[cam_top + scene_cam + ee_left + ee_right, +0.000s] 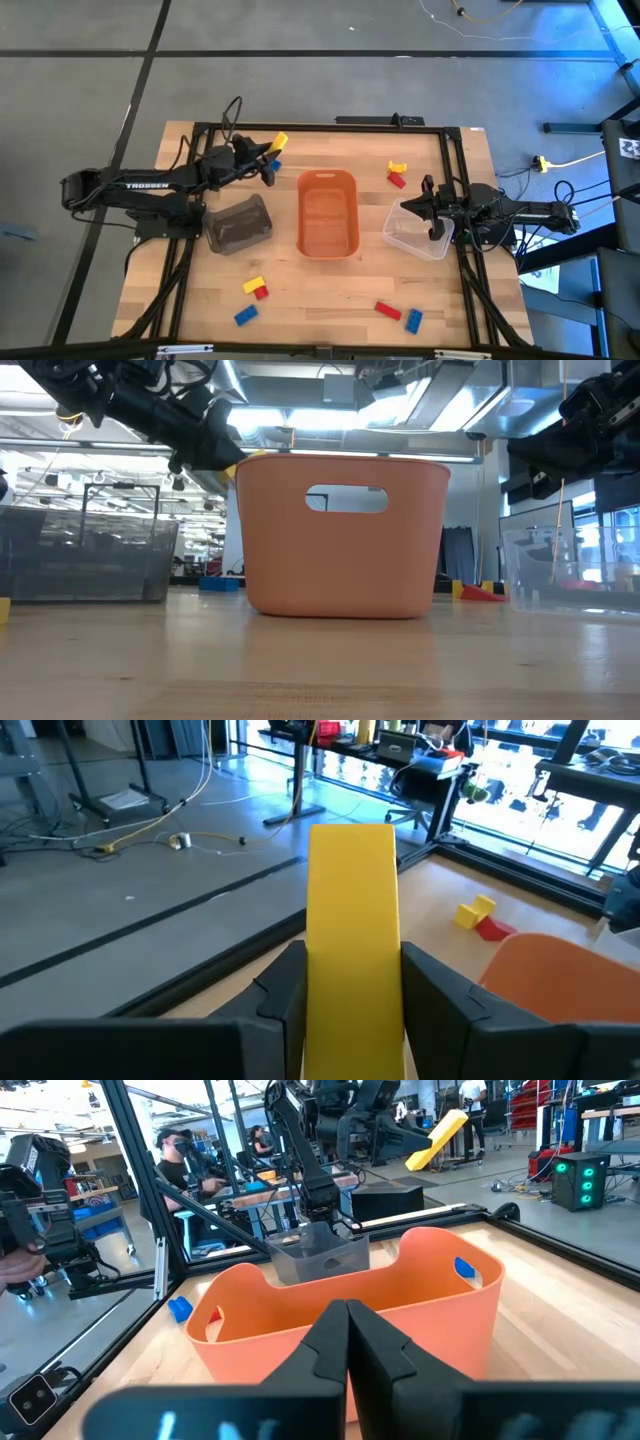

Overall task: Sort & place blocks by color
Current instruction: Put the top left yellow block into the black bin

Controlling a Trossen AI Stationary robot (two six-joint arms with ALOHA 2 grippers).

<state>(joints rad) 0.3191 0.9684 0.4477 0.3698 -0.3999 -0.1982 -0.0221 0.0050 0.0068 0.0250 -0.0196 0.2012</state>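
My left gripper (268, 153) hangs over the table's far left part, shut on a long yellow block (351, 910); the block (279, 141) shows again in the right wrist view (441, 1129). My right gripper (348, 1342) is shut and empty above the clear bin (416, 232). Loose blocks lie flat on the table. A yellow and red pair (397, 174) is far right and another pair (256, 288) near left. A blue block (245, 315), a red one (388, 310) and a blue one (413, 320) lie near the front edge. My left gripper pinches the yellow block's near end (350, 1020) between its two fingers (283, 992), one on each long side. The block runs along the fingers and sticks out well past their tips. It is lifted clear of the table (300, 155).
An orange oblong tub (328, 212) stands mid-table between the arms. A dark bin (238, 224) sits to its left, by the left arm. A small blue block (275, 164) lies under the left gripper. A black frame (320, 127) rims the table. People show in the room beyond.
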